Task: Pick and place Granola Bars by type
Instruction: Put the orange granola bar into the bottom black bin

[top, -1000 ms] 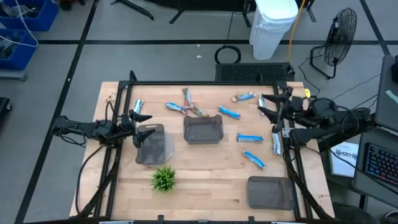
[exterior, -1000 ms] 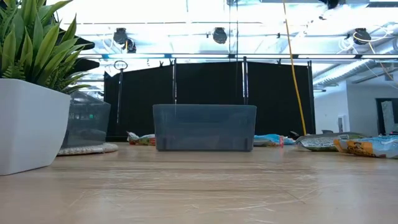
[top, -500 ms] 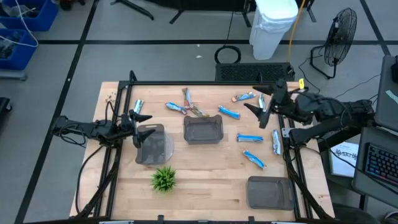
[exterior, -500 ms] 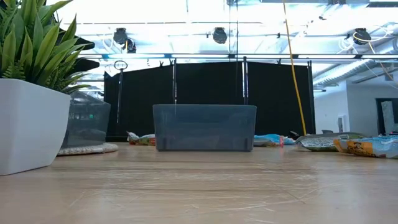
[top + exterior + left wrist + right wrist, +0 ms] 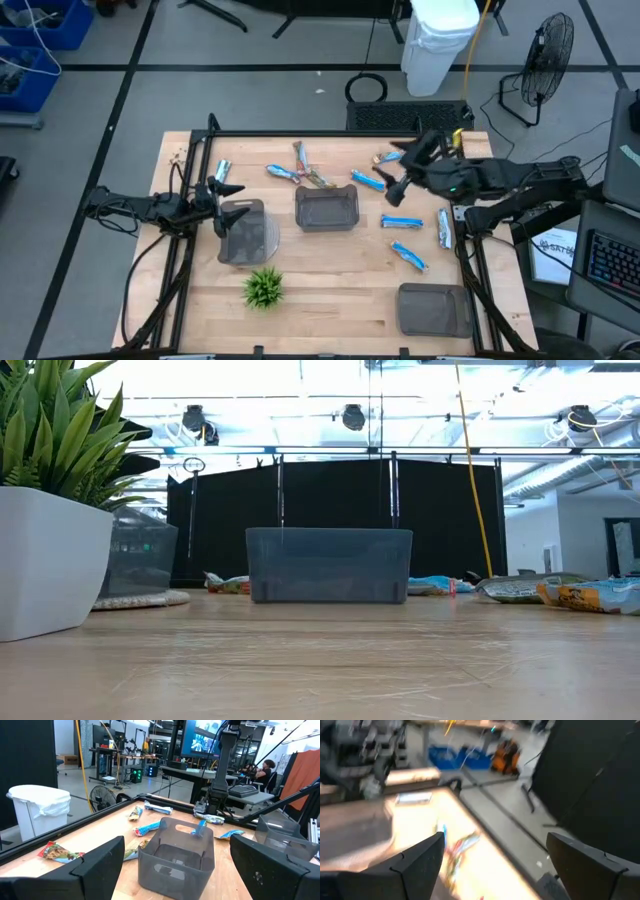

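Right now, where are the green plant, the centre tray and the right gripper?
green plant (image 5: 264, 288), high view, middle of its leaves.
centre tray (image 5: 327, 209), high view, its bare floor.
right gripper (image 5: 399, 171), high view, between the open fingertips, above the table's back right.

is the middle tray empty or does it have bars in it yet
Empty. The high view shows the middle tray with only its bare dark floor, and the left wrist view shows nothing inside; the bars lie on the table.

The big bare wood (image 5: 330, 290) near the front is free. A plant (image 5: 263, 288) and a grey tray (image 5: 434, 308) sit at its sides. Farther back, the middle tray (image 5: 326, 208) and scattered bars (image 5: 402, 222) block the way.
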### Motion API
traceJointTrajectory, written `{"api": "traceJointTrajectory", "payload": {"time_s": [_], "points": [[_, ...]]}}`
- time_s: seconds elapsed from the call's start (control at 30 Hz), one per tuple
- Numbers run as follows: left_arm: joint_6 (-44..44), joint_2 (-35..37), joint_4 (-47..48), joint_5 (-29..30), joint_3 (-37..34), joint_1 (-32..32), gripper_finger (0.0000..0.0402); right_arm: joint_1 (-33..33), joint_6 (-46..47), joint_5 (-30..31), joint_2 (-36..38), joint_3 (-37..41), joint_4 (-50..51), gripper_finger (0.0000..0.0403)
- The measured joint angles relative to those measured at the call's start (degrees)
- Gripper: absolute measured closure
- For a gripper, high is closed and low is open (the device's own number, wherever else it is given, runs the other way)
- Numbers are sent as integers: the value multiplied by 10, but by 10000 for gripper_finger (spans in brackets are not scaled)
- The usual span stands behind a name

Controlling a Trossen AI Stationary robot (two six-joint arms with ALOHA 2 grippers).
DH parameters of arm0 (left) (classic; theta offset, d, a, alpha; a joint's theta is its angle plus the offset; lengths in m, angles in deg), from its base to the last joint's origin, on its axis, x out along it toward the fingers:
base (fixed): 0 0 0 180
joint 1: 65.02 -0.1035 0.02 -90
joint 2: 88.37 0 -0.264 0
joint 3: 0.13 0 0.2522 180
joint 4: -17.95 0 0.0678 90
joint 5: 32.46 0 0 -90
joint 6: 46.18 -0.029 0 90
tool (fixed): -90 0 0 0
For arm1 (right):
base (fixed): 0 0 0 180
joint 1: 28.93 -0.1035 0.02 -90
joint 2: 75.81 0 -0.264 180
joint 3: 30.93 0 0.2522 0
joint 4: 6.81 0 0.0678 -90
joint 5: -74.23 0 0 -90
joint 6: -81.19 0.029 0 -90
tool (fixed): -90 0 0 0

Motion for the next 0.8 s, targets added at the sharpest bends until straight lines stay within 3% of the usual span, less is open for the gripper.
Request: {"api": "traceJointTrajectory", "payload": {"time_s": [0.13,0.37,0.47,0.67,0.8], "points": [[0,0,0,0,0,0,41,0,49,-16,-30,0,70,64],[0,0,0,0,0,0,41,-1,225,-185,-60,0,246,64],[0,0,0,0,0,0,41,-1,266,-222,-69,12,295,64],[0,0,0,0,0,0,41,-1,322,-224,-72,66,314,64],[0,0,0,0,0,0,41,-1,350,-292,-72,126,313,64]]}}
